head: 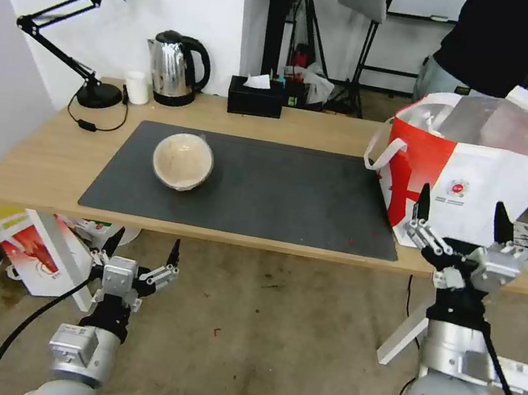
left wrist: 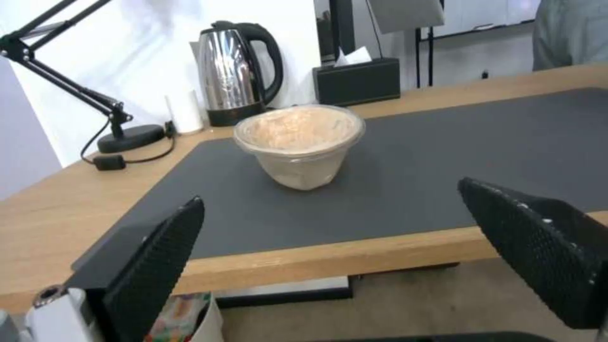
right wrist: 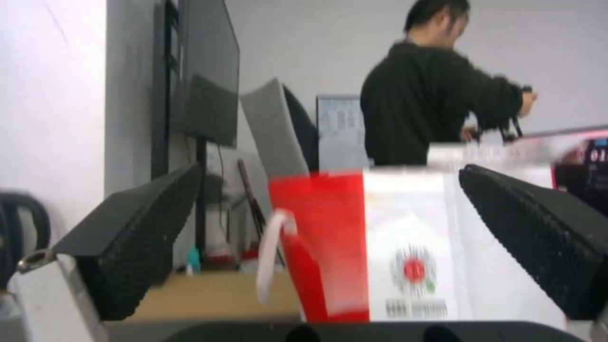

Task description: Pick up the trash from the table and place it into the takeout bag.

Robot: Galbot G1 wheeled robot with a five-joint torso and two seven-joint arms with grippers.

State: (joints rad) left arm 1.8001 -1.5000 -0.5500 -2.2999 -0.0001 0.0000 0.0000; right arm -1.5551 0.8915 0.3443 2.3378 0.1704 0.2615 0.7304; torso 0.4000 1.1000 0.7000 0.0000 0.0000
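A tan round paper bowl (head: 183,161) (left wrist: 299,144), the trash in sight, sits upright on the left part of the dark grey mat (head: 278,193). The white-and-red takeout bag (head: 476,167) (right wrist: 405,247) stands open at the table's right end, silver lining showing. My left gripper (head: 144,249) (left wrist: 342,247) hangs open short of the table's front edge, in front of the bowl, holding nothing. My right gripper (head: 459,215) (right wrist: 329,237) is open and empty just in front of the bag's near face.
At the back of the light-wood table (head: 35,168) stand a black desk lamp (head: 97,24), a small white cup (head: 137,87), a steel kettle (head: 174,68) and a black tissue box (head: 255,96). A smaller red-white bag (head: 41,252) lies on the floor under the left end.
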